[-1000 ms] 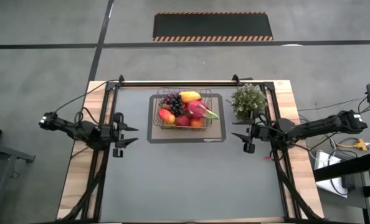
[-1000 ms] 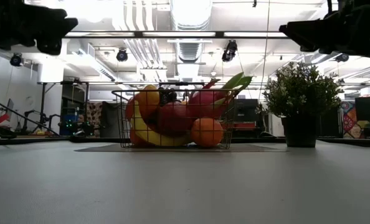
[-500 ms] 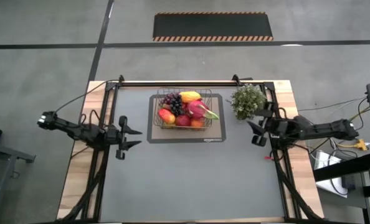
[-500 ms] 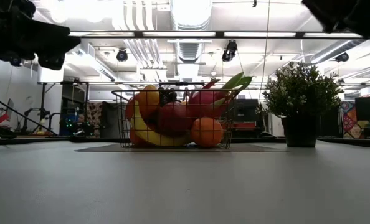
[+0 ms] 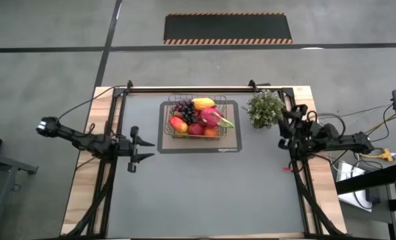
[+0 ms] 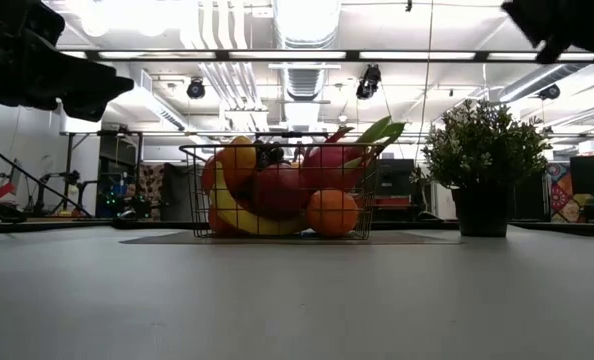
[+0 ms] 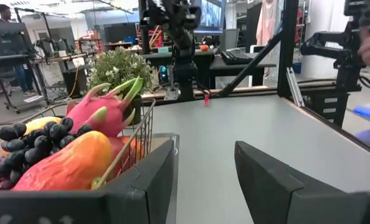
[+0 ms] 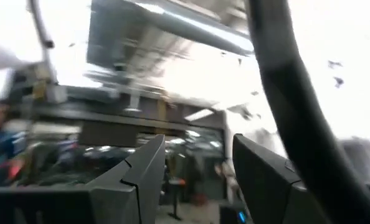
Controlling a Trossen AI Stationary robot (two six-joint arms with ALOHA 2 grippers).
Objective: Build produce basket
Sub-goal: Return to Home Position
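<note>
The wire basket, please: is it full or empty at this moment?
Full: the basket is heaped with produce, and the dragon fruit pokes above its rim.

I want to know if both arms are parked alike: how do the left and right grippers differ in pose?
The left gripper reaches over the table toward the basket; the right gripper sits at the table's right edge, by the plant. The left gripper looks level at the produce; the right gripper tilts up toward the ceiling. Both are open, holding nothing.
</note>
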